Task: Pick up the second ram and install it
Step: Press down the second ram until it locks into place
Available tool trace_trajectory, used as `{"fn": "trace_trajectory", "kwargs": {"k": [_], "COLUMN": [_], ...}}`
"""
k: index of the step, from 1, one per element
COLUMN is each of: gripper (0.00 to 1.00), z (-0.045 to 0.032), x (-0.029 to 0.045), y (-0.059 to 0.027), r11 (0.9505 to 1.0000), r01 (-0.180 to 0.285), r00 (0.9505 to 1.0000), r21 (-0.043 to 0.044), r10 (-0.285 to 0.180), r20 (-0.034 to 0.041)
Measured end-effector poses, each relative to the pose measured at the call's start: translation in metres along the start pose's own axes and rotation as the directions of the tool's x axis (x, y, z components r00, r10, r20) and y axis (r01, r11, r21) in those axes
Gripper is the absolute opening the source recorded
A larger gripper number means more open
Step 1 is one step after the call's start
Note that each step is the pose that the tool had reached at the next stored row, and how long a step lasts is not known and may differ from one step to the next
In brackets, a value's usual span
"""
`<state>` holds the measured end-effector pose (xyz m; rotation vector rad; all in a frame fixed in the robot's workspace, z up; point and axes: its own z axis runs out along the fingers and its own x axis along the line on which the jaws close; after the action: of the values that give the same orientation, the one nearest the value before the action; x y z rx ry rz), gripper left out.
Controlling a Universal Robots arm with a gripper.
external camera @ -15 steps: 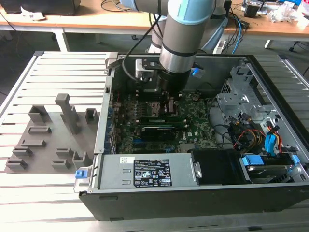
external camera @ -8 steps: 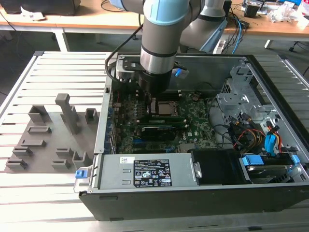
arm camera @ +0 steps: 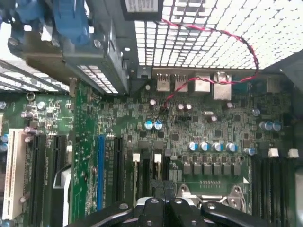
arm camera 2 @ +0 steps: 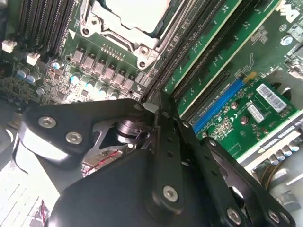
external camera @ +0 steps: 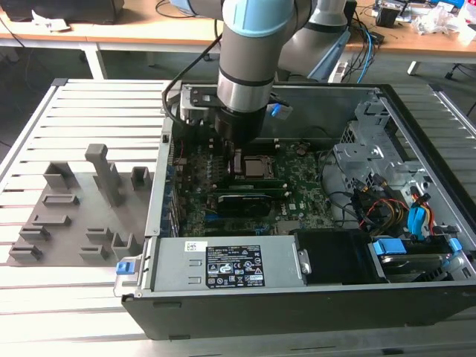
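Second ram can't be singled out; gripper [arm camera 2: 152,105] low over motherboard [arm camera 2: 265,52] by CPU socket [arm camera 2: 128,19], jaw state indeterminate; recommend square, even seating pressure.

In the exterior view the arm [external camera: 249,67] covers the gripper [external camera: 239,152], so how the jaws stand cannot be told. In the second wrist view the gripper's black linkage hides the motherboard [arm camera 2: 222,80] beneath the jaws, and the processor socket [arm camera 2: 130,23] beyond them is cut off.

Fixture blocks [external camera: 82,208] at exterior view's left of PC case [external camera: 312,297].
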<state>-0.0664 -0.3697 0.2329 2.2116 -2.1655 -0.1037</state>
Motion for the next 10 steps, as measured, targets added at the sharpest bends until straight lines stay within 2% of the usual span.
{"fn": "trace_trajectory", "kwargs": {"k": [1, 2, 4, 7, 8, 10], "gripper": [0.11, 0.11, 0.11, 0.11, 0.11, 0.11], "z": [-0.0005, -0.0015, -0.0032, -0.0168, -0.0298, -0.0391], "x": [0.0002, 0.0004, 0.0007, 0.0002, -0.0001, -0.0002], "y": [-0.0049, -0.0166, -0.0294, -0.0305, -0.0295, -0.0288], "r11": [1.0, 1.0, 0.9999, 0.9999, 0.9999, 0.9999], "r01": [0.0, 0.0, 0.0, 0.0, 0.0, 0.0], "r00": [1.0, 1.0, 1.0, 1.0, 1.0, 1.0], "r21": [-0.0025, -0.0085, -0.013, -0.013, -0.0131, -0.013], "r10": [0.0, 0.0, 0.0, 0.0, 0.0, 0.0], "r20": [0.0015, 0.0035, 0.0054, 0.0057, 0.0056, 0.0057]}}
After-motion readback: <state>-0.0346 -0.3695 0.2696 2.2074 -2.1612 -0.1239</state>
